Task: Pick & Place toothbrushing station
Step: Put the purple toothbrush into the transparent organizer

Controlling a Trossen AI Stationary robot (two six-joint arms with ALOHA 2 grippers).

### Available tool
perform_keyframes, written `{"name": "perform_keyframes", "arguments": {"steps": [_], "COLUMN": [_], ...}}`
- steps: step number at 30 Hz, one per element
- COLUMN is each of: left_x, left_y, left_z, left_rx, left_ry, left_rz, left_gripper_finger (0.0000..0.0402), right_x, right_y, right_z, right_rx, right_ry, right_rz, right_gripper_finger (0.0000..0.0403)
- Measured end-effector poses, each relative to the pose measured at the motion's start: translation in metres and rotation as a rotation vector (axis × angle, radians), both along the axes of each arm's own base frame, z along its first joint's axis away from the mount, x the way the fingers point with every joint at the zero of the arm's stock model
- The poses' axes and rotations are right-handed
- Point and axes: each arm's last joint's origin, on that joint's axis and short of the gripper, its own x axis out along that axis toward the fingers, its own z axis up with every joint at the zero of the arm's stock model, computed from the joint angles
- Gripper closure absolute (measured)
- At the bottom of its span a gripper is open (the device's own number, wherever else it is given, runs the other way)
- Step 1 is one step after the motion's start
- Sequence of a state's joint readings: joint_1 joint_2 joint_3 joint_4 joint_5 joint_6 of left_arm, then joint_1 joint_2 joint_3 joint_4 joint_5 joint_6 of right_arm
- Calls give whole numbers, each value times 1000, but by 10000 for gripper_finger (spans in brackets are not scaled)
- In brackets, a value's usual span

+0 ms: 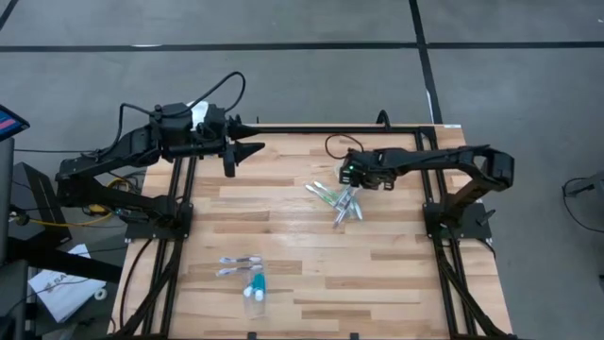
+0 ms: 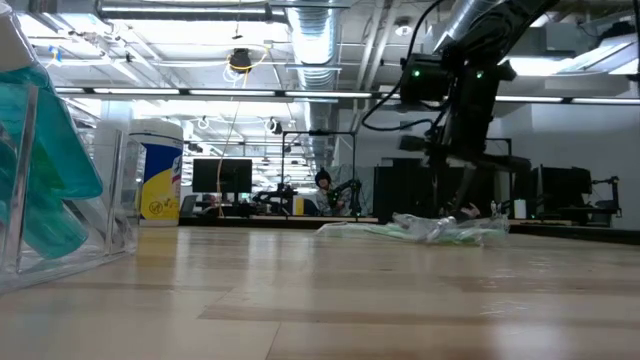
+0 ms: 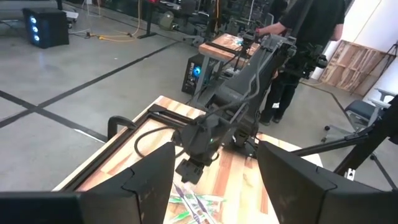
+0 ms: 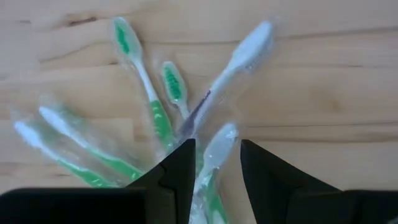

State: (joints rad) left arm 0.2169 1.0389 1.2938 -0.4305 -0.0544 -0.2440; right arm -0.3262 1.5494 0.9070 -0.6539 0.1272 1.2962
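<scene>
We see right hand (image 4: 214, 163) spread, straddling one wrapped toothbrush (image 4: 214, 149) atop toothbrush pile (image 1: 338, 201), likely to single it out. Left hand (image 1: 229, 151) spread, parked well apart from pile.

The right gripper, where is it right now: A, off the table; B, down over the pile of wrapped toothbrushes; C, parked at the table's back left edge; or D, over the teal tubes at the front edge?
B: the right gripper sits over the pile of wrapped toothbrushes, and its wrist view shows the open fingers straddling one wrapped brush.
</scene>
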Motion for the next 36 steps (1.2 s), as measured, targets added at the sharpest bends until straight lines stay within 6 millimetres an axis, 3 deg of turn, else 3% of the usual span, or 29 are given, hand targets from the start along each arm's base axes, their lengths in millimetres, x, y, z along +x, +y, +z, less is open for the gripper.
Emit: {"name": "perform_keyframes", "arguments": {"steps": [7, 28, 33, 36], "left_x": [0, -2, -2, -2], "left_y": [1, 1, 1, 1], "left_z": [0, -7, -6, -6], "left_rx": [-1, -16, -15, -16], "left_ry": [4, 68, 67, 67], "left_rz": [4, 5, 3, 7], "left_gripper_finger": [183, 183, 183, 183], "right_x": [-4, 15, 16, 16], "right_y": [2, 8, 8, 7], "right_z": [6, -23, -22, -22], "right_rx": [-1, 70, 60, 53], "right_ry": [0, 3, -7, -6], "right_rz": [7, -8, -3, 18], "right_gripper_finger": [285, 288, 322, 374]}}
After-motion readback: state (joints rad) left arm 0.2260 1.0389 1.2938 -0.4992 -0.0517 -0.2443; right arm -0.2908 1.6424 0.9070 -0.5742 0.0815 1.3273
